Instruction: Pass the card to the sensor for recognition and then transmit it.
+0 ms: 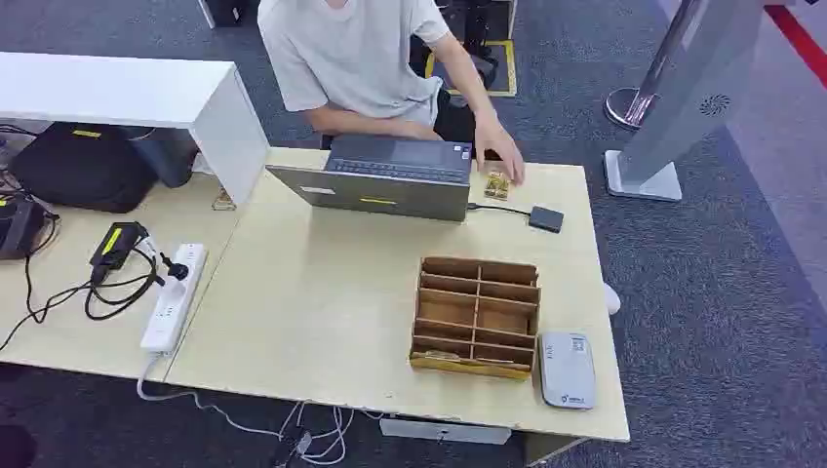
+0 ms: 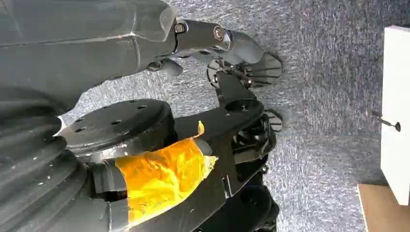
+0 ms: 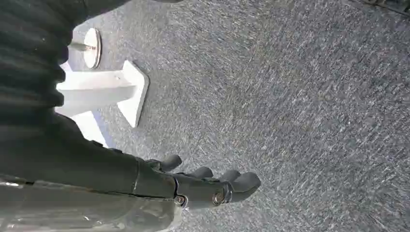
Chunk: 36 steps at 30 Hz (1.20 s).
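A: Where is the card located?
B: A small gold-patterned card (image 1: 496,185) is seen on the desk (image 1: 322,292), just beside the laptop (image 1: 390,175), under a person's hand (image 1: 499,154). The grey sensor (image 1: 567,370) is placed at the near right corner, beside the wooden organizer (image 1: 476,317).

A: How are the robot's hands held?
B: The right hand (image 3: 208,186) is hung over the carpet (image 3: 300,106); nothing is held, and its fingers (image 3: 244,182) are loosely extended, side by side. The left hand (image 2: 227,43) is likewise lowered over carpet; nothing is gripped, though whether its fingers are spread cannot be told.
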Each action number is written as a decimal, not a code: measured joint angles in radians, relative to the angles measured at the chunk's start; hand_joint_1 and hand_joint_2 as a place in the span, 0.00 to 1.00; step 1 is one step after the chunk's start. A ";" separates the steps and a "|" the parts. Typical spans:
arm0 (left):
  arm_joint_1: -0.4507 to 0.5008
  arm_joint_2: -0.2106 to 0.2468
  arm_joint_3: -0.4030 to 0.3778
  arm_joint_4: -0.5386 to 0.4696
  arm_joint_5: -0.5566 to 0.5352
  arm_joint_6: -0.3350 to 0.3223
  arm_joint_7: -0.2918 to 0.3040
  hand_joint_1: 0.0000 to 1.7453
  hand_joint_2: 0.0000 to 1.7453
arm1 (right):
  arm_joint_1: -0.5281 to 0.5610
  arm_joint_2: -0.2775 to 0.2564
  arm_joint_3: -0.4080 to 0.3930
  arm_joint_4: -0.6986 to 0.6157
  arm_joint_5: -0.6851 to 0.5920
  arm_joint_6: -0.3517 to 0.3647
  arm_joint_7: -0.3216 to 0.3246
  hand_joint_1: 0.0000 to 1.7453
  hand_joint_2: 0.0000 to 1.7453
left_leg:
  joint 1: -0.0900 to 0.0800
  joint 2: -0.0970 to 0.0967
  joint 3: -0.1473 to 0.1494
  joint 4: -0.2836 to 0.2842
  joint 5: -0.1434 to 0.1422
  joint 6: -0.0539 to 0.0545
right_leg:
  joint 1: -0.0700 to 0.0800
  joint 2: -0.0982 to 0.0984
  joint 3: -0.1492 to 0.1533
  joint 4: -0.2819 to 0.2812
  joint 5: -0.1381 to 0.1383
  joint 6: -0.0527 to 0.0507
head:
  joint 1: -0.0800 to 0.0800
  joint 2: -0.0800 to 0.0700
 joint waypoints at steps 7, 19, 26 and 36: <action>0.002 0.000 0.000 0.000 0.000 0.006 -0.011 0.00 1.00 | 0.001 0.000 -0.001 0.000 0.003 -0.103 -0.047 0.00 1.00 | 0.000 0.000 0.000 0.000 0.000 0.000 | 0.000 0.000 0.000 0.000 0.000 0.000 | 0.000 0.000; 0.015 -0.002 0.013 0.000 0.012 0.027 -0.027 0.00 1.00 | 0.002 -0.006 -0.004 -0.002 0.011 -0.325 -0.135 0.00 1.00 | 0.000 0.000 -0.001 0.000 0.000 0.000 | 0.000 0.000 0.000 0.000 0.000 0.000 | 0.000 0.000; -0.004 -0.014 0.021 0.000 -0.041 0.050 0.023 0.00 1.00 | -0.164 -0.066 -0.011 -0.120 0.028 -0.296 -0.036 0.00 1.00 | -0.002 0.008 0.000 0.000 0.002 0.001 | -0.003 0.007 -0.002 0.001 0.005 0.000 | 0.000 0.000; -0.039 -0.026 0.021 0.000 -0.104 0.040 0.056 0.00 1.00 | -0.509 -0.258 -0.069 -0.166 -0.022 -0.258 -0.131 0.00 1.00 | -0.003 0.008 0.000 0.001 0.005 0.002 | -0.004 0.008 -0.002 0.001 0.009 0.002 | 0.000 0.000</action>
